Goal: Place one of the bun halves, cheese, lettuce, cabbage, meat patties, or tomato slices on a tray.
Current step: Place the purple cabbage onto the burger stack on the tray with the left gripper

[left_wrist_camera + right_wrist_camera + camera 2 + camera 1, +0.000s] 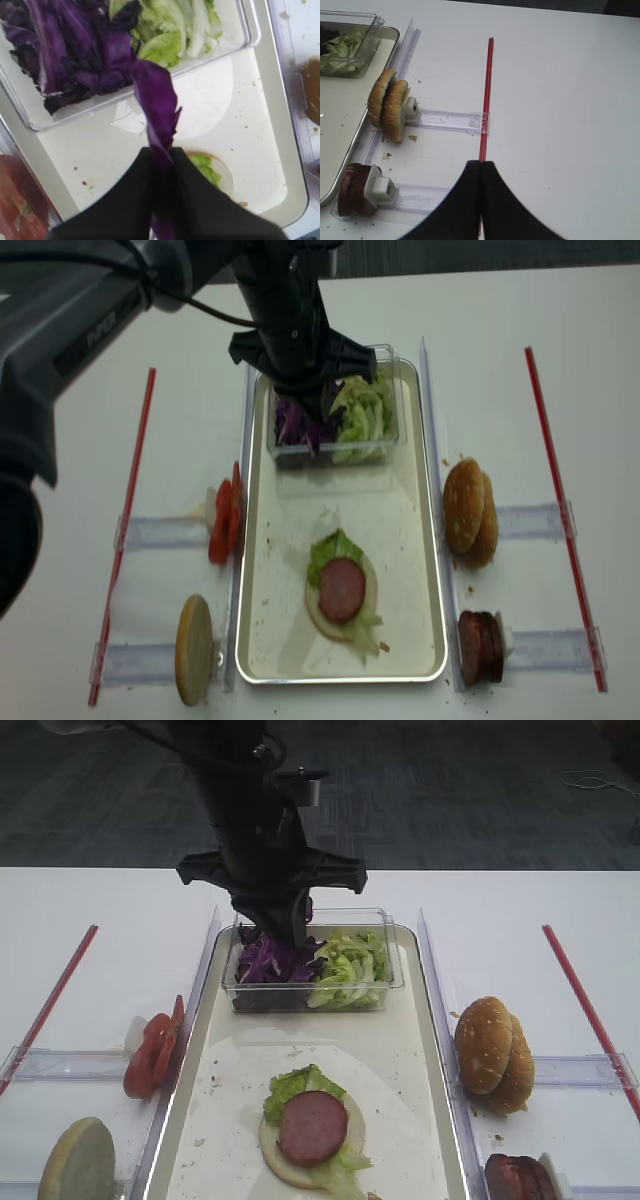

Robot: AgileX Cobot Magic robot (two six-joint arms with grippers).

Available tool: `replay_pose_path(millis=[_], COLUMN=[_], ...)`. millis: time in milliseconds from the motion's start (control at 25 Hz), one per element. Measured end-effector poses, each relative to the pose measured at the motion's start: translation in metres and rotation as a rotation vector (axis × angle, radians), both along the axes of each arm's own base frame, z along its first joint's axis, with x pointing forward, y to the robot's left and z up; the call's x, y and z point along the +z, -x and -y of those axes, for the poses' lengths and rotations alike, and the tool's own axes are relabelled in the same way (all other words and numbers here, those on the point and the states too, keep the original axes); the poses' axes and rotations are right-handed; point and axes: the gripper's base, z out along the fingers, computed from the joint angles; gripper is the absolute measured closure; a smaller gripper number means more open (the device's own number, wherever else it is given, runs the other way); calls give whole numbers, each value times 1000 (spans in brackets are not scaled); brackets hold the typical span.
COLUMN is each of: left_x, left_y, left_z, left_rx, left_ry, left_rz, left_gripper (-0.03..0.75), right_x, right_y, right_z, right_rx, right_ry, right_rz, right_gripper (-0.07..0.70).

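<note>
My left gripper (161, 150) is shut on a purple cabbage strip (156, 100) and hangs over the clear box (385, 995) at the tray's far end. The box holds more cabbage (268, 963) and lettuce (350, 965). On the tray (436, 1050) nearer me lies a bun half (285, 1165) topped with lettuce and a meat patty (312, 1127). In the right wrist view my right gripper (481, 162) is shut with nothing in it, over the table to the right of the tray.
Right of the tray, clear racks hold upright bun halves (493, 1055) and meat patties (520, 1180). To the left stand tomato slices (155, 1050) and another bun half (78, 1165). Red strips (585, 1005) run along both outer sides.
</note>
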Motion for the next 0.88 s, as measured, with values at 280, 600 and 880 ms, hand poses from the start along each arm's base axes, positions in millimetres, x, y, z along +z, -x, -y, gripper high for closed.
replay_pose_path(millis=[280,600,880], left_x=[1,-30,-55], left_y=[42,79,101], left_z=[27,45,46], left_rx=[-114,-212,-236], left_ry=[-11,-115,-221], left_rz=[-21,-85,-122], left_gripper=[635,636,636], right_x=[0,0,0], right_y=[0,0,0], right_z=[0,0,0], right_rx=[0,0,0], right_ry=[0,0,0], right_rz=[0,0,0], right_gripper=[625,625,625])
